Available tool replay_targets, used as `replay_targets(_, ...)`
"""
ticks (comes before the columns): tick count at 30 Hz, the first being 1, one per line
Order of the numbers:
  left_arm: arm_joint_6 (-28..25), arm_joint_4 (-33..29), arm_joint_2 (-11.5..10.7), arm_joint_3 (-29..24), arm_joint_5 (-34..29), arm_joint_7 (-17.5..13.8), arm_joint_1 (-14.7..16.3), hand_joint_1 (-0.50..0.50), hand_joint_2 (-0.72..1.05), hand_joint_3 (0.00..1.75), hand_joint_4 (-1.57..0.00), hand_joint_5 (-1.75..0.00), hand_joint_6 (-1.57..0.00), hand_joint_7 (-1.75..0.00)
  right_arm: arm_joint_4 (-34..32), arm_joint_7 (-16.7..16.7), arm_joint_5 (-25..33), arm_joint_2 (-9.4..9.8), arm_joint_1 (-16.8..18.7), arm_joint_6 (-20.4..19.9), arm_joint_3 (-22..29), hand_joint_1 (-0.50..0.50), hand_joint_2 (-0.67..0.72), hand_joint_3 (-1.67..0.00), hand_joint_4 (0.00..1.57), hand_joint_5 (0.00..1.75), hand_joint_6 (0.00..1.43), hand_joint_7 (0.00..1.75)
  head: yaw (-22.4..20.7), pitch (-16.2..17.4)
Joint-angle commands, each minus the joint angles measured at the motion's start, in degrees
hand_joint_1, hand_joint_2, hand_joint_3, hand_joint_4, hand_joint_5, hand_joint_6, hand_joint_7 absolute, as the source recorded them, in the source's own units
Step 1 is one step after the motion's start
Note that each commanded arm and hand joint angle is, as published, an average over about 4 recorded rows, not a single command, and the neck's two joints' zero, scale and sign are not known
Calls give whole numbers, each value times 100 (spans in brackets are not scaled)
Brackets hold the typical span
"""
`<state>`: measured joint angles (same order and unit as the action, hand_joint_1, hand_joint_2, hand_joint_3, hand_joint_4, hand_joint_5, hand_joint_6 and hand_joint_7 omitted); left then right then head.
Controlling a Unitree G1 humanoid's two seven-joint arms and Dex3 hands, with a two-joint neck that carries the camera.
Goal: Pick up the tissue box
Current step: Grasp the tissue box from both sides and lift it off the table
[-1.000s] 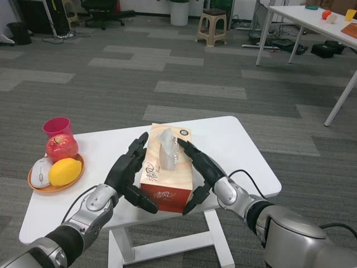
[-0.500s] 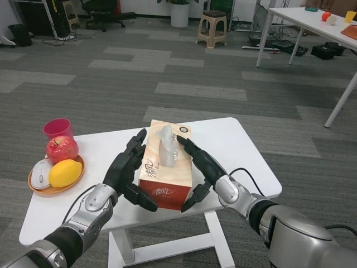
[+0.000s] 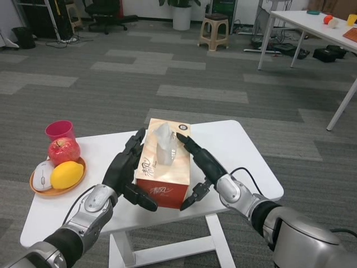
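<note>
The tissue box (image 3: 162,174) is wood-patterned on top with a red front face and a white tissue sticking up from its slot. It sits in the middle of the white table (image 3: 240,149). My left hand (image 3: 127,170) presses flat against the box's left side, thumb hooked under the front corner. My right hand (image 3: 202,167) presses against its right side in the same way. The box is clamped between both hands; whether its base has left the tabletop I cannot tell.
An orange plate (image 3: 40,189) at the table's left edge holds a red apple (image 3: 62,151), a lemon (image 3: 66,175) and a white computer mouse (image 3: 40,173). A pink cup (image 3: 59,130) stands behind it. Another white table (image 3: 318,25) and a stool (image 3: 216,30) stand far off.
The box, held between both hands, has shifted slightly up and away in the picture; the camera has also tilted a little. Both hands keep their hold on its sides.
</note>
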<state>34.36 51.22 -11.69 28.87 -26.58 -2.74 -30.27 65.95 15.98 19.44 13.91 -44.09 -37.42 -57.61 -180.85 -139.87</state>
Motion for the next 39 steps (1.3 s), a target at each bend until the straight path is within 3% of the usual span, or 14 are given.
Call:
replay_targets(1,91,-165,88,77,47,-130,65,50,-39,0,0,-41,0,0,-205,6,-8,-27,-5,-160,152,-46,-54,-48,0,0,0,14,10,5)
replay_targets(8,115,-266,88,22,47,-130,65,50,-41,0,0,-41,0,0,-407,-25,-81,46,6,-160,299,-46,-54,-48,0,0,0,14,11,1)
replay_targets(12,128,-358,80,-13,56,-130,69,50,-44,2,0,-51,0,0,-482,-34,-85,63,6,-160,334,-46,-54,-48,0,0,0,14,6,-4)
replay_targets(19,137,-530,71,-61,69,-125,82,50,-37,0,0,-51,0,0,-592,-42,-134,85,15,-160,426,-46,-54,-48,0,0,0,14,5,-19)
replay_targets(30,150,-754,44,-140,80,-121,106,50,-41,0,0,-51,0,0,-901,-69,-202,173,23,-158,613,-46,-54,-48,0,0,0,14,-5,-38)
replay_targets(39,150,-789,42,-171,91,-121,117,50,-37,0,0,-51,0,0,-1161,-88,-213,230,32,-151,699,-46,-54,-56,0,0,0,14,-9,-62)
